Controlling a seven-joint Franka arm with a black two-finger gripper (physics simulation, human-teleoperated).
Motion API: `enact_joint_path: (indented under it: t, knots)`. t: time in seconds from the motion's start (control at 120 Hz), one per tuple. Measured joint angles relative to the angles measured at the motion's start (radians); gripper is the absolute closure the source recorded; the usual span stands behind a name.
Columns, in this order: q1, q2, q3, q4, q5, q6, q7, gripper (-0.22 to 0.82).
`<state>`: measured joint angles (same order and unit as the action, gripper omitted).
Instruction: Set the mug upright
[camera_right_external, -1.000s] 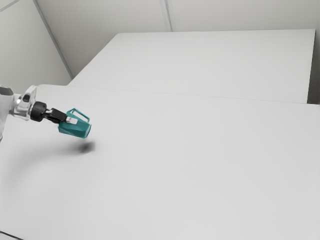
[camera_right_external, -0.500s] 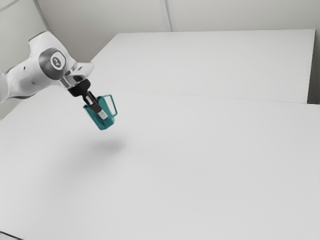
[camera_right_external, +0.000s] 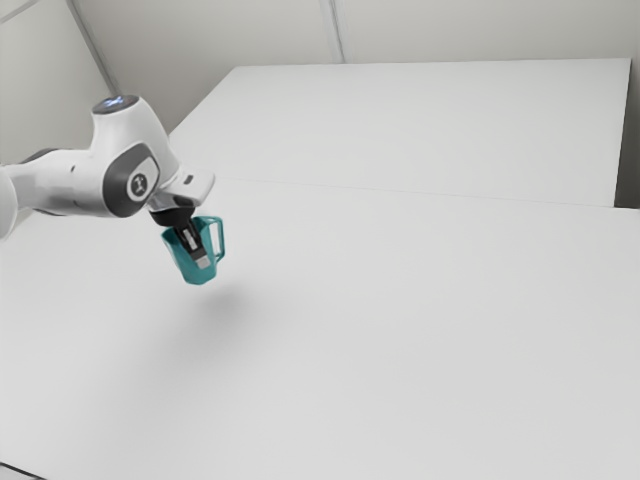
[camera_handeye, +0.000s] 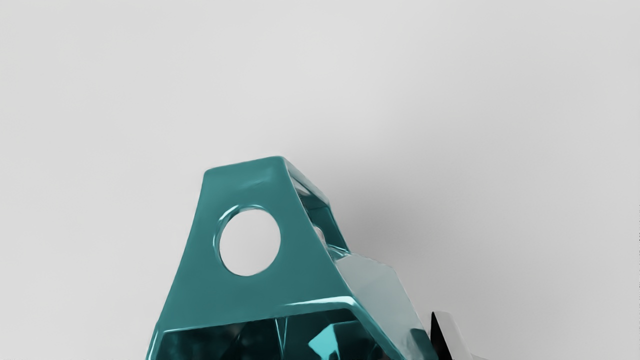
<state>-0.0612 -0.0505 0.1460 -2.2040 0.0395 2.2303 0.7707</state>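
Observation:
In the exterior view, my gripper (camera_right_external: 202, 260) angles down at the exterior view's left, shut on the teal mug (camera_right_external: 188, 270). The mug hangs above the white table, slightly tilted, its opening facing mostly up and its handle toward the exterior view's right. In the wrist view, the mug (camera_handeye: 300, 285) shows its handle side with a round hole and part of its dark inside. One fingertip of the gripper (camera_handeye: 447, 336) stands beside the mug's outer wall; the other is hidden.
A white tabletop (camera_right_external: 400, 340) spreads below the mug, with the mug's soft shadow on it. Pale walls stand behind, and a dark cable (camera_right_external: 22, 471) crosses the near corner at the exterior view's left.
First the hand swung from nearly level to pointing down, turning the mug with it. Since then the mug has come lower, shifted slightly toward the exterior view's left and become more upright.

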Motion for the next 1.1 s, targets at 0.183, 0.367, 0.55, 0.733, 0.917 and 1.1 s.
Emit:
enact_joint_path:
  t: [0.183,0.367,0.55,0.733,0.917,1.1]
  knots:
    - [-0.025,-0.009,-0.021,-0.09,0.078,0.114,-0.094,0.78]
    - [-0.016,-0.008,-0.023,-0.162,0.131,0.237,-0.169,0.78]
    - [-0.007,-0.007,-0.022,-0.211,0.149,0.334,-0.224,0.78]
    - [0.001,0.006,-0.023,-0.215,0.162,0.395,-0.264,0.78]
    - [0.024,0.037,-0.028,-0.215,0.152,0.428,-0.293,0.78]
    - [0.075,0.05,-0.063,-0.217,0.146,0.444,-0.315,0.78]
